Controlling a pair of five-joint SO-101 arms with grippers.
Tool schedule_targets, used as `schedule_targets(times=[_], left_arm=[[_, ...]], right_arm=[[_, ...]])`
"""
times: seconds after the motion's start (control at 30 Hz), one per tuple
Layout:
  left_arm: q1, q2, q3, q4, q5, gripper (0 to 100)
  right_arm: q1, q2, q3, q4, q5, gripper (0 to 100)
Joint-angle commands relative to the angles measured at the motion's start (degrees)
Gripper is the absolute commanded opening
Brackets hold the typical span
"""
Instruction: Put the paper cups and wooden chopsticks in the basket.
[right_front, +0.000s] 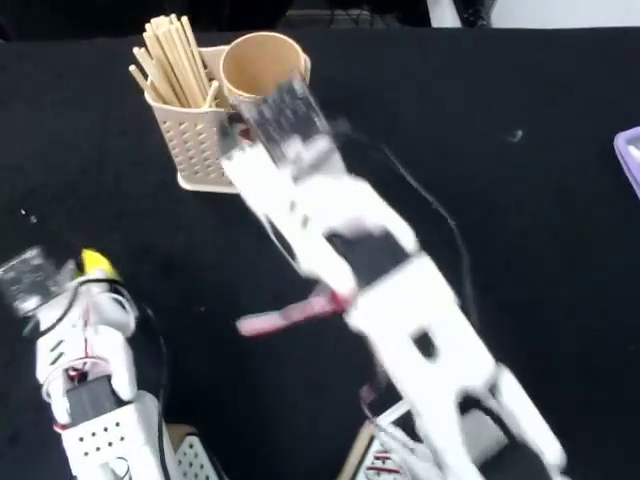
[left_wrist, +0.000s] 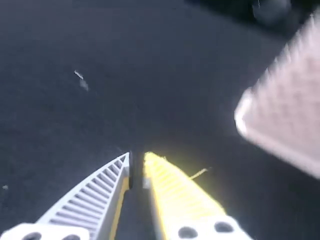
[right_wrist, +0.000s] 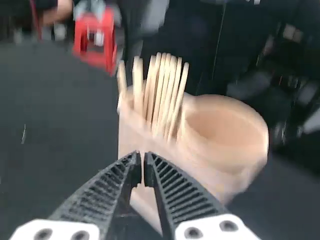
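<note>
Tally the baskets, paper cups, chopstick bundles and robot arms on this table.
Baskets: 1
Paper cups: 1
Chopstick bundles: 1 (single sticks too crowded to count)
Robot arms: 2
Total: 5

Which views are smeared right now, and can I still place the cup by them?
High view: the right arm is streaked and the right gripper is a smear beside the paper cup; cup, chopsticks and basket read clearly. Right wrist view: cup and chopsticks are soft, the gripper crisp. Left wrist view: the left gripper is crisp, the table behind it soft.
</note>
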Motion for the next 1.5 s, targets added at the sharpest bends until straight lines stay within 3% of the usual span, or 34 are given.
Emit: schedule_targets(times=[0.0,0.17,0.37,0.47,0.63,1.47], left_arm=[[9.89,-0.88,-4.79,7.82,-6.95,3],[14.81,-0.88,-5.32,10.37,-8.09,3],[15.25,-1.05,-7.16,13.19,-7.74,3],[15.52,-3.69,-8.92,17.85,-7.65,3],[16.66,-3.6,-9.1,18.02,-7.65,3],[16.92,-3.69,-13.23,21.89,-8.18,3]], right_arm=[[7.82,-25.01,11.82,15.12,0.62,1.1],[19.87,-40.31,28.09,20.4,0.18,1.1],[27.78,-53.41,42.51,26.29,0.09,1.1],[27.87,-60.97,45.93,32.35,0.09,1.1],[27.87,-73.8,51.38,41.23,0.09,1.1],[28.31,-73.45,62.02,46.24,0.09,1.1]])
